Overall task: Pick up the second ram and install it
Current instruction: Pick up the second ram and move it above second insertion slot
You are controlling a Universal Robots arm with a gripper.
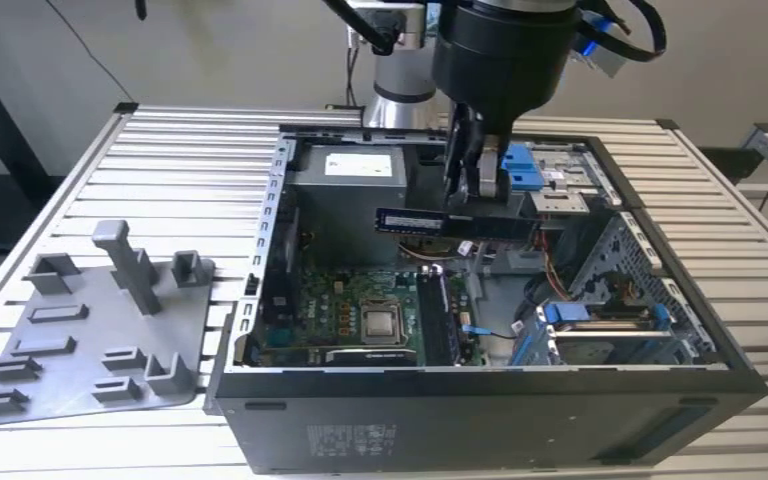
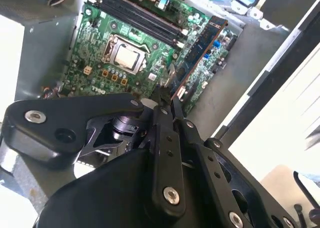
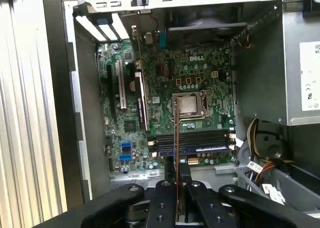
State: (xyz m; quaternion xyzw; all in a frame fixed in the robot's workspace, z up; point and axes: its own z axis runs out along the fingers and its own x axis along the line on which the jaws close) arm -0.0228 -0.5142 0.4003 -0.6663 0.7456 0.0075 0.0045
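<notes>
I see the open computer case lying on its side on a slatted table, with the arm reaching down into it from above. The gripper is closed to a narrow gap on the second ram, pinching its two flat faces near the middle of its length.

The stick hangs level in the air, high above the motherboard and about level with the case's upper rim, touching nothing but the fingers. I judge that this grip leaves the lower long edge free to face the board.

In the first wrist view the same stick shows edge-on as a thin line rising out from between the fingers. That line crosses the memory slots, which lie beside the processor. As far as I can judge from these angles, the stick's length runs across the slots, not along them.

The grey holder tray with upright posts sits on the table outside the case, towards the exterior view's left and well apart from the gripper.
</notes>
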